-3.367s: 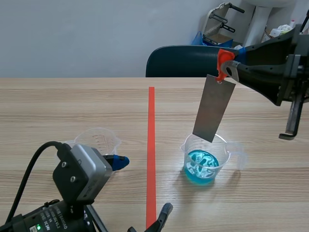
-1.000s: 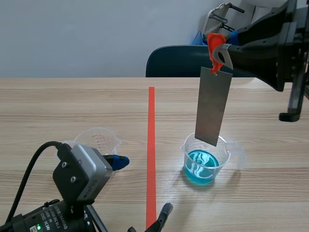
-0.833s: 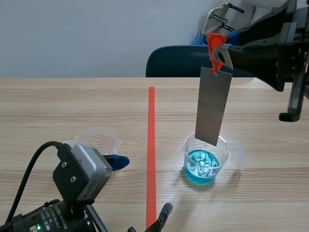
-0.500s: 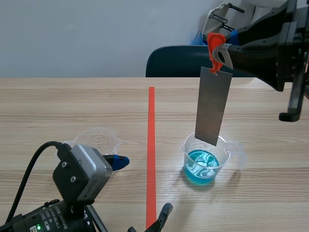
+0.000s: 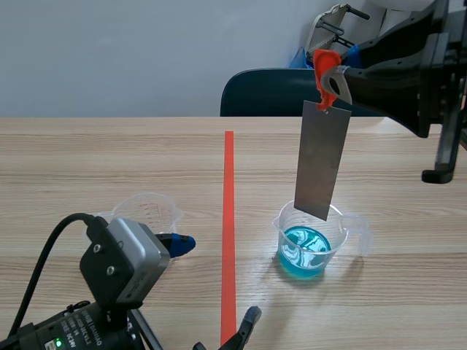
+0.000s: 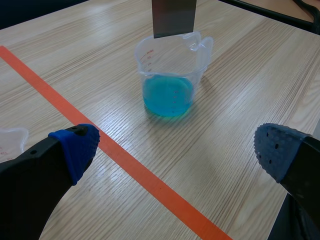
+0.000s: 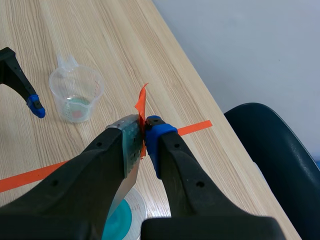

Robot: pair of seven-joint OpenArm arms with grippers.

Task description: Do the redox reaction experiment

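**Metal strip.** The metal strip [image 5: 321, 159] is a flat, dull grey rectangle, long and narrow, with straight edges and a plain surface. An orange tab [image 5: 326, 67] is fixed at its upper end. The strip hangs almost upright over the beaker of blue liquid [image 5: 312, 237], leaning slightly. Its lower edge is at the far side of the beaker rim. The views do not settle whether that edge sits just above the rim or just inside it, but it is clear of the liquid.

**Beaker.** The beaker is clear plastic with a spout and printed graduations, filled to roughly a third. Pale swirls show on the blue surface.

**Grippers.** The right gripper [image 7: 145, 137] is above the beaker, clamped on the orange tab, and carries the strip. The left gripper [image 6: 175, 150] is on the near side of the beaker, fingers spread wide with nothing between them.

**Other items.** An empty beaker [image 5: 146, 211] stands well to the left of the filled beaker, across the red tape line [image 5: 228, 219].

**Change.** Compared with 3.4 s ago, the right gripper is higher and the strip hangs closer to vertical. Over the last second only the swirl pattern differs.
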